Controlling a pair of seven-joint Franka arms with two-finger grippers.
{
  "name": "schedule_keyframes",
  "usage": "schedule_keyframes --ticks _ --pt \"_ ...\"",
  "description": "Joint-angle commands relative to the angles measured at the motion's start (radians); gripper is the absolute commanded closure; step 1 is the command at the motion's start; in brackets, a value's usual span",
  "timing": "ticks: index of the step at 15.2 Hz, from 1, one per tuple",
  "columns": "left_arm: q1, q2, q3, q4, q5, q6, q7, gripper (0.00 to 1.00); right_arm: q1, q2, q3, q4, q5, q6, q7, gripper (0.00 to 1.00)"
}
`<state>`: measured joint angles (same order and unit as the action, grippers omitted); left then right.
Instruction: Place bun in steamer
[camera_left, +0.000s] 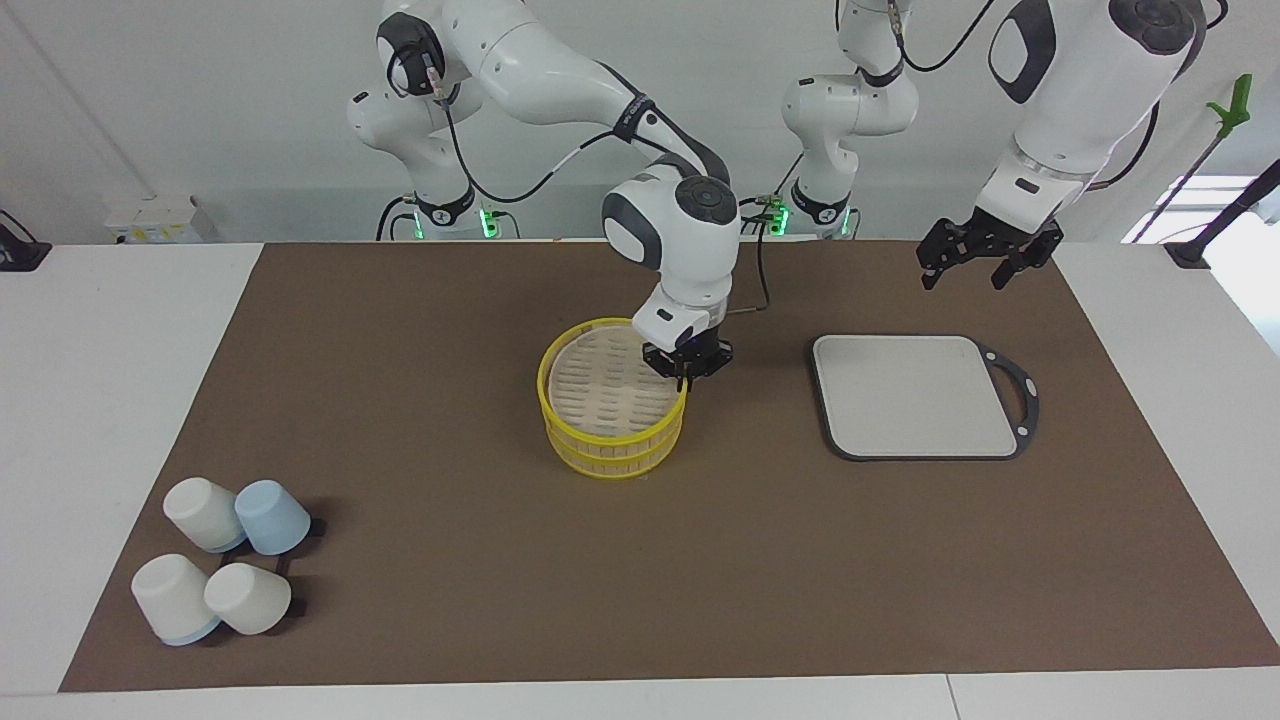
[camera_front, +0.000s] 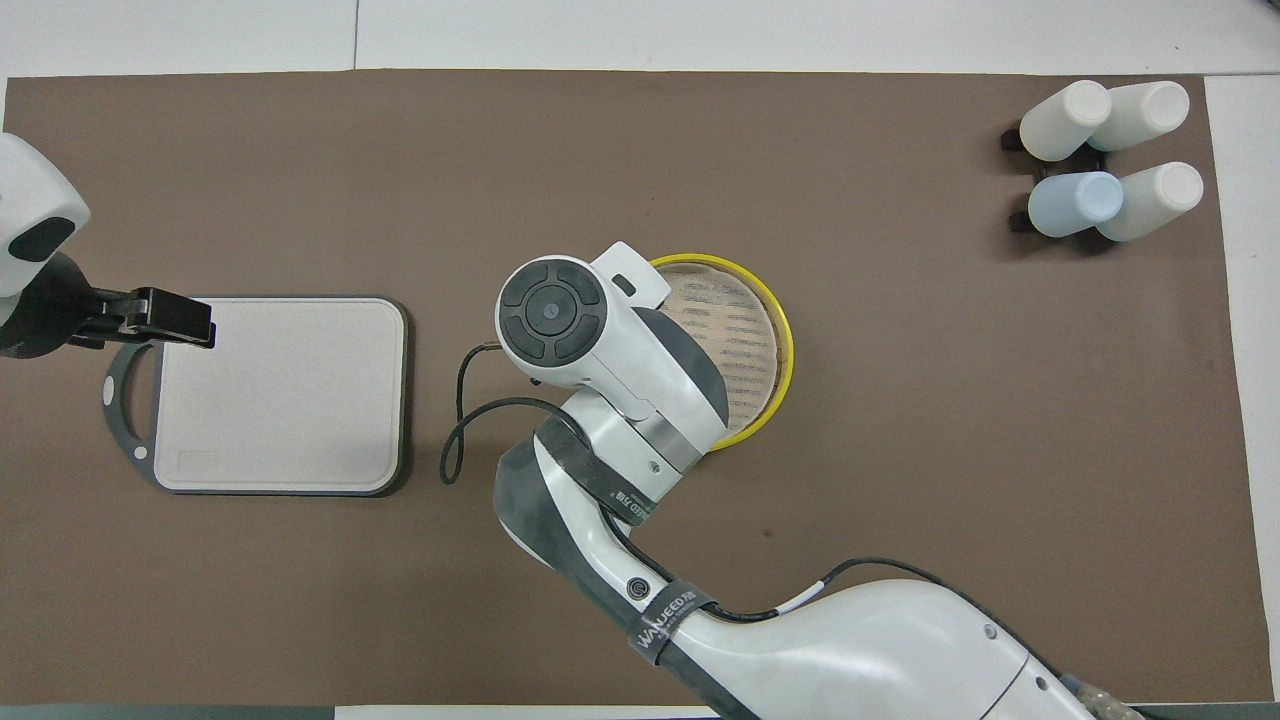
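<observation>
The steamer stands at the middle of the brown mat, with its yellow-rimmed, pale-topped lid on it, slightly tilted. It also shows in the overhead view, half covered by the right arm. My right gripper is down at the lid's rim on the side toward the left arm's end, fingers closed on that rim. My left gripper waits open and empty in the air over the mat by the cutting board; it also shows in the overhead view. The bun is hidden or out of view.
A grey cutting board with a dark handle lies on the mat toward the left arm's end. Several white and blue cups lie clustered at the mat's corner toward the right arm's end, farthest from the robots. A black cable trails beside the right arm.
</observation>
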<state>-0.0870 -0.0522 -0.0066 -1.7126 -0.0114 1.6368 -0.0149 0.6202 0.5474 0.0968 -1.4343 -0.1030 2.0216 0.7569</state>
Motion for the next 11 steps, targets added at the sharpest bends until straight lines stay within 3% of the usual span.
schedule_keyframes --ticks 1,5,6,7,8,11 --pt "-0.004 -0.018 0.002 -0.012 0.018 -0.012 0.013 0.0 -0.01 -0.012 0.004 -0.044 -0.017 0.049 0.025 1.0" --pt "-0.004 -0.021 0.002 -0.018 0.018 -0.009 0.013 0.0 -0.014 -0.012 0.003 -0.041 -0.01 0.042 0.025 1.0" --pt "-0.004 -0.021 0.002 -0.016 0.018 -0.009 0.015 0.0 -0.014 -0.014 0.003 -0.041 -0.01 0.039 0.025 0.78" --pt "-0.004 -0.02 0.002 -0.015 0.018 -0.009 0.013 0.0 -0.014 -0.014 0.003 -0.041 -0.015 0.038 0.025 0.24" --pt "-0.004 -0.02 0.002 -0.015 0.018 -0.009 0.013 0.0 -0.014 -0.015 0.001 -0.04 -0.017 0.034 0.025 0.0" --pt "-0.005 -0.02 0.002 -0.013 0.018 -0.009 0.013 0.0 -0.016 -0.021 0.0 -0.022 -0.018 -0.001 0.024 0.0"
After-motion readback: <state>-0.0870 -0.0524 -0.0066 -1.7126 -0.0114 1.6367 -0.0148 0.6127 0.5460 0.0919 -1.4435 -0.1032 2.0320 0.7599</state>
